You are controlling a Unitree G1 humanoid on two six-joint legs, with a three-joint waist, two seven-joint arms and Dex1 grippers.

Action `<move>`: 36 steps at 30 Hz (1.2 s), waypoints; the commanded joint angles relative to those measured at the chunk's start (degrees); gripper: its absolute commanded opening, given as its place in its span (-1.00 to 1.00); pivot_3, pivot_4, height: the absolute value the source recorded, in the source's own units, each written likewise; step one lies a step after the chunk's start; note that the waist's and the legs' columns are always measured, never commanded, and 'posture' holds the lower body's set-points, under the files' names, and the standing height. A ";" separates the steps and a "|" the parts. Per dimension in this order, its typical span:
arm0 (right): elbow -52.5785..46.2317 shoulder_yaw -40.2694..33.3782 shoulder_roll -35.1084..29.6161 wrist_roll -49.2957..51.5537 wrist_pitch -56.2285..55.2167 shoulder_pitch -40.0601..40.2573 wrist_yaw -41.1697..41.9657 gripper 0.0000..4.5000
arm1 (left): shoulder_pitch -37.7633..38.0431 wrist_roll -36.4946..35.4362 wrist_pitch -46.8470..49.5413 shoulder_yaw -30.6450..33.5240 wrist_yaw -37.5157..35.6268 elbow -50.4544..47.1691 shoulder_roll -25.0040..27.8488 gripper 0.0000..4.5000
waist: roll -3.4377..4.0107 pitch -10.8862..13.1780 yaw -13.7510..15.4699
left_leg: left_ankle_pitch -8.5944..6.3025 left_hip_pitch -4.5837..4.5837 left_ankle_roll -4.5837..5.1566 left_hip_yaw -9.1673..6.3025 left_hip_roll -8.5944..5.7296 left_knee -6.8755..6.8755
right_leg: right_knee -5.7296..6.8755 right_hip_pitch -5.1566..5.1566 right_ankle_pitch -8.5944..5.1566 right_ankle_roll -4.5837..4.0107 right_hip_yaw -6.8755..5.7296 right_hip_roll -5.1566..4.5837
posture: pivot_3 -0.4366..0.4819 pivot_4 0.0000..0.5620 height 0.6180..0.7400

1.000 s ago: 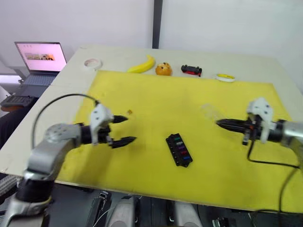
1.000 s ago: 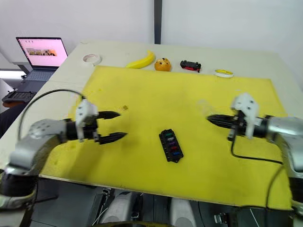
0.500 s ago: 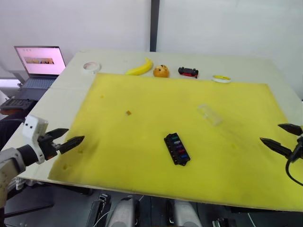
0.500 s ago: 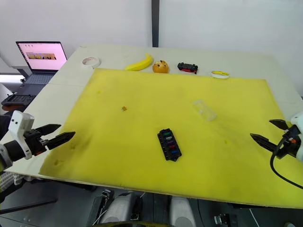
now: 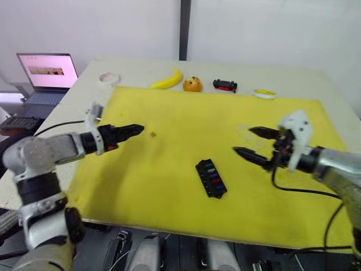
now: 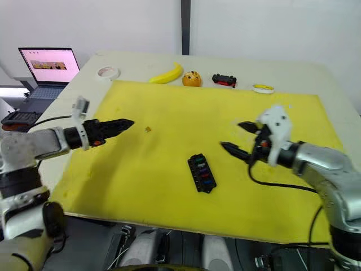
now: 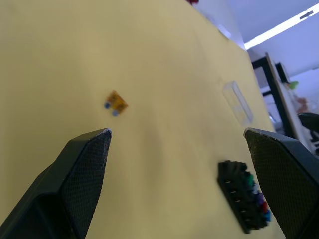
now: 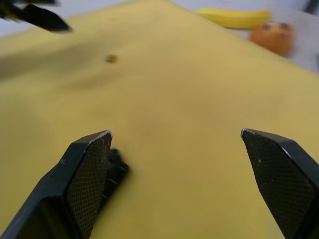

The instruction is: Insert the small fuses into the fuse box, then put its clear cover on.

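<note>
The black fuse box (image 5: 211, 178) lies on the yellow mat (image 5: 186, 113), with several coloured small fuses in its slots. One brown-yellow fuse (image 5: 153, 134) lies loose on the mat to its far left. My left gripper (image 5: 128, 131) is open, low over the mat, with its tips just short of that fuse (image 7: 115, 102). My right gripper (image 5: 243, 140) stands open and empty, right of the box and a little beyond it. The clear cover (image 7: 238, 102) lies on the mat close by the right gripper, which partly hides it in the eye views.
Along the table's far side lie a tape roll (image 5: 109, 77), a banana (image 5: 168, 79), an orange (image 5: 193, 84), a red-and-black toy car (image 5: 225, 85) and a yellow ring (image 5: 266, 93). A laptop (image 5: 48, 70) stands off the table at the far left.
Earlier both grippers were out at the mat's left and right edges; both have swung in over it. The right gripper, shut a second ago, is open.
</note>
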 commanded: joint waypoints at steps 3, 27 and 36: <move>-3.83 6.69 4.39 0.83 2.16 -4.08 -5.41 0.96 | -7.58 0.97 0.94 6.97 10.83 11.15 -2.01 1.00 | -0.11 0.03 0.09 | 0.02 -0.03 -0.03 -0.01 -0.01 0.00 | 0.03 -0.04 0.00 0.00 0.00 -0.01 | -0.05 -0.47 1.00; -3.66 13.85 7.44 -3.90 -1.83 -4.16 -8.79 0.96 | -6.09 -1.59 -5.84 6.82 3.21 24.69 -4.09 1.00 | -0.12 0.02 0.05 | 0.24 -0.07 -0.42 -0.02 -0.05 -0.06 | 0.03 -0.12 0.00 0.00 0.01 -0.08 | -0.05 -0.47 1.00; -3.21 14.27 6.93 -5.30 -2.49 -4.31 -8.02 0.96 | -7.44 -0.30 -10.34 6.92 5.37 26.43 -5.78 1.00 | -0.12 0.02 0.20 | 0.16 -0.07 -0.29 -0.02 -0.05 -0.07 | 0.01 -0.12 0.00 0.00 0.02 -0.12 | -0.05 -0.47 1.00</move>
